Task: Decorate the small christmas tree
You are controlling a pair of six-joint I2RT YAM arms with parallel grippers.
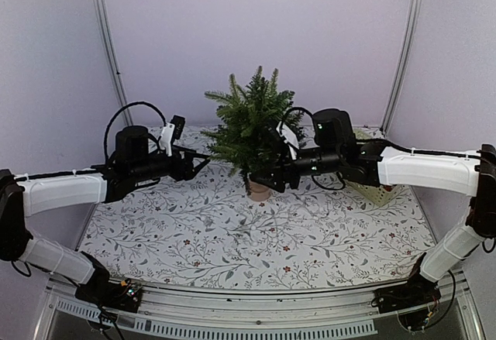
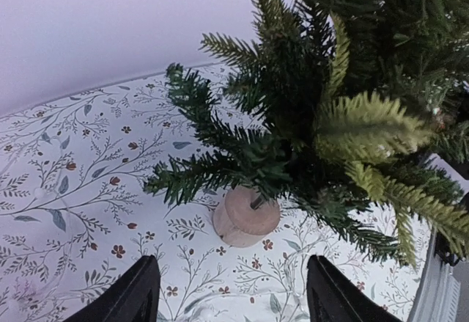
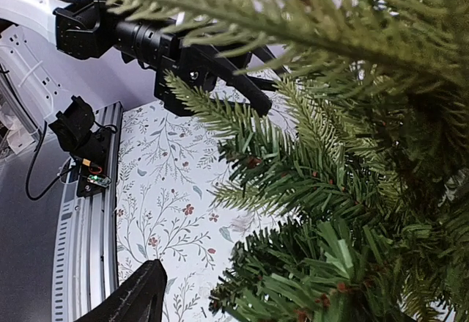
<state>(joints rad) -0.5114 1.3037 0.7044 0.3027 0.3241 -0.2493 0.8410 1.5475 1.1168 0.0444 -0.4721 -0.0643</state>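
Floral-cloth bench (image 1: 232, 231). On it, small christmas tree (image 1: 249, 119) upright near middle, on round tan base (image 2: 245, 216). Just left of lower branches, left claw (image 1: 200, 159) released, fingers (image 2: 135, 293) wide apart, nothing between. Spread wide, right claw (image 1: 260, 179) pushed into tree's right-side foliage, one finger (image 3: 139, 293) visible, other hidden by needles.

The small christmas tree (image 1: 248, 119), a miniature artificial fir, has dark green needles, with paler yellow-green tips on some branches, and a round wooden base (image 2: 245, 217) of pale tan. The flat table cloth (image 1: 194, 231) is white, printed with grey-green leafy sprigs and small red-brown flowers. The left robot arm (image 1: 66, 189) and the right robot arm (image 1: 422, 170) are black with white shells. The far wall (image 1: 256, 22) is plain pale lilac.
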